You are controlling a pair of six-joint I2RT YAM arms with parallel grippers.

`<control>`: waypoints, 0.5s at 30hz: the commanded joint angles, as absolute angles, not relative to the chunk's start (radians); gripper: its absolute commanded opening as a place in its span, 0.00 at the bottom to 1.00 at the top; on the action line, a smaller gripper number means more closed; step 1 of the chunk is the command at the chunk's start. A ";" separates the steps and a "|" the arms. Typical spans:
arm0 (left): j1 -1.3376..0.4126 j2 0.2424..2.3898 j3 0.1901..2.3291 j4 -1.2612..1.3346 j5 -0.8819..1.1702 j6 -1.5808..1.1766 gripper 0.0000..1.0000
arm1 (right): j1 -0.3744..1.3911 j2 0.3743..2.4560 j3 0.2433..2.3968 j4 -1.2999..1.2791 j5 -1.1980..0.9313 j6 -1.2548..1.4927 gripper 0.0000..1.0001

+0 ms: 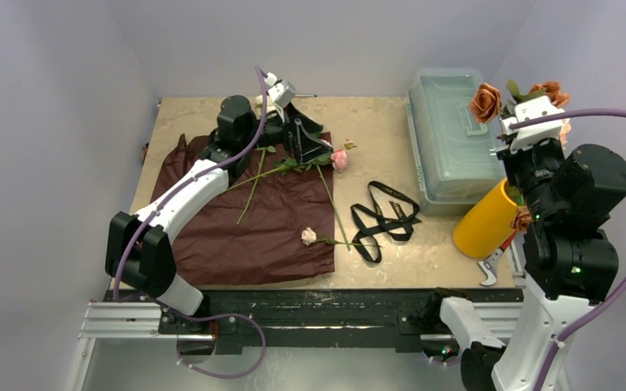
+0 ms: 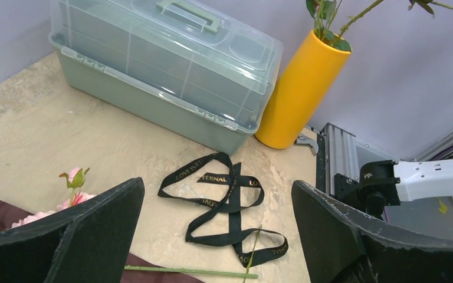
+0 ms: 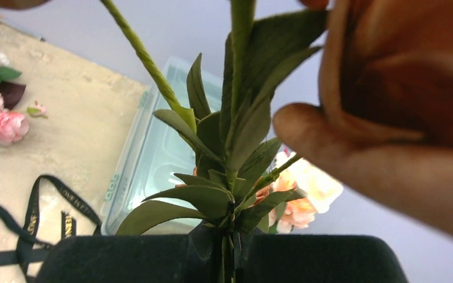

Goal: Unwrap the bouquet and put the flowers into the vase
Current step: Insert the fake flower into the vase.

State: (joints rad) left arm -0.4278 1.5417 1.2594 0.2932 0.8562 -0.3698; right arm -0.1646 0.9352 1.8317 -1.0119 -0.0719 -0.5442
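The right gripper (image 3: 229, 254) is clamped on the stems of orange roses (image 1: 486, 101) standing in the yellow vase (image 1: 487, 220), by the right edge of the tabletop (image 1: 375, 122) beside the clear box (image 1: 448, 138). The left gripper (image 2: 218, 230) hangs wide open (nothing between its fingers (image 2: 88, 236)) over loose roses (image 1: 339, 158) on the maroon paper (image 1: 269, 220) toward its far-right corner; black ribbon (image 1: 385, 218) lies mid-table.
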 commanded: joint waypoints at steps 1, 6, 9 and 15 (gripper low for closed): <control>-0.429 1.501 1.253 0.279 0.849 -0.328 0.96 | -0.169 0.901 1.728 -0.907 -0.107 -0.567 0.00; -0.428 1.509 1.248 0.294 0.855 -0.364 0.96 | -0.168 0.857 1.571 -0.859 -0.082 -0.587 0.00; -0.428 1.509 1.246 0.299 0.859 -0.368 0.96 | -0.169 0.853 1.513 -0.841 -0.062 -0.567 0.00; -0.426 1.512 1.244 0.296 0.856 -0.372 0.96 | -0.169 0.861 1.439 -0.803 -0.003 -0.542 0.00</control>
State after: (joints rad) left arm -0.4278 1.5417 1.2476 0.2676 0.8551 -0.3592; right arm -0.1646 0.8581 1.4704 -0.8856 -0.0471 -0.5636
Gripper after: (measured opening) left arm 0.959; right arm 0.035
